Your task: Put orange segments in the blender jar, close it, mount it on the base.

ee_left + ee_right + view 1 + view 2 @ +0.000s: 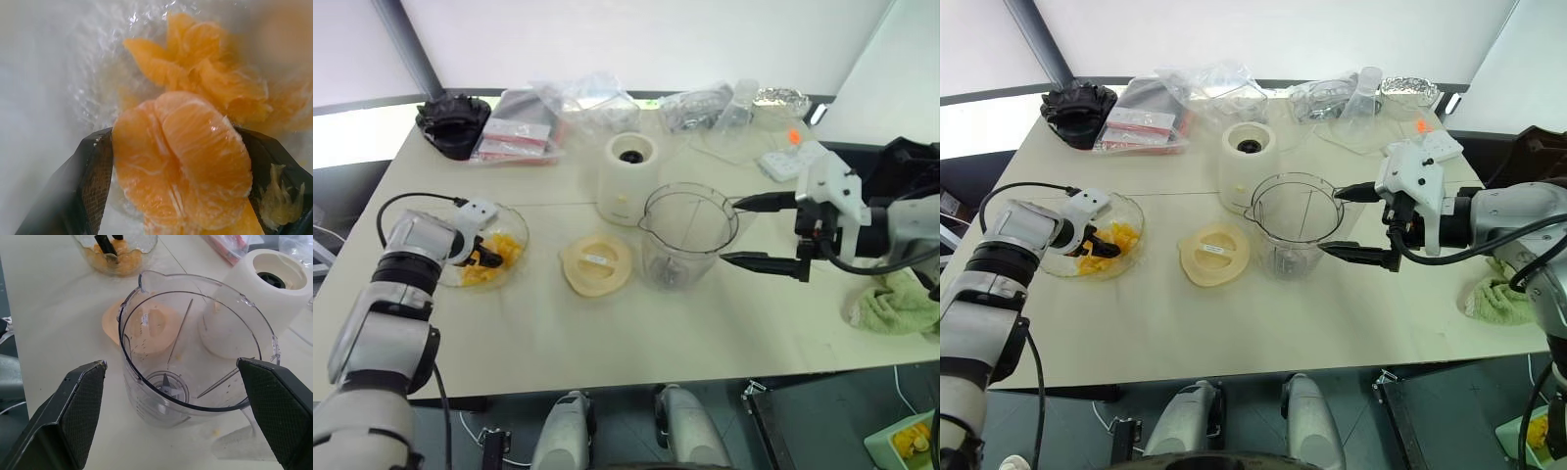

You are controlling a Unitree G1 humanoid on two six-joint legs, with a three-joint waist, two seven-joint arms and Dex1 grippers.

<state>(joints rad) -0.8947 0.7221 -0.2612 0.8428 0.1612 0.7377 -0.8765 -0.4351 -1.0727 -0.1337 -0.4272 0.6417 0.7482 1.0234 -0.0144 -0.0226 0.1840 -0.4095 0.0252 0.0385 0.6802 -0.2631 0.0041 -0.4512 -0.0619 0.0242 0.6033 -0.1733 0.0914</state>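
Note:
Several orange segments (505, 252) lie in a shallow glass bowl (521, 233) at the table's left. My left gripper (489, 258) reaches down into the bowl. In the left wrist view its fingers are on both sides of a cluster of orange segments (186, 161), not yet shut on it. The clear blender jar (680, 257) stands upright mid-table, holding nothing above its dark blade (166, 384). My right gripper (728, 231) is open at the jar's right side, one finger on each side of that edge, not touching. The cream base (628, 178) stands just behind the jar.
A flat cream lid (596, 262) lies between bowl and jar. At the back are a black toothed part (455, 119), plastic bags (578, 103) and a white power strip (785, 159). A green cloth (896, 304) lies at the right edge.

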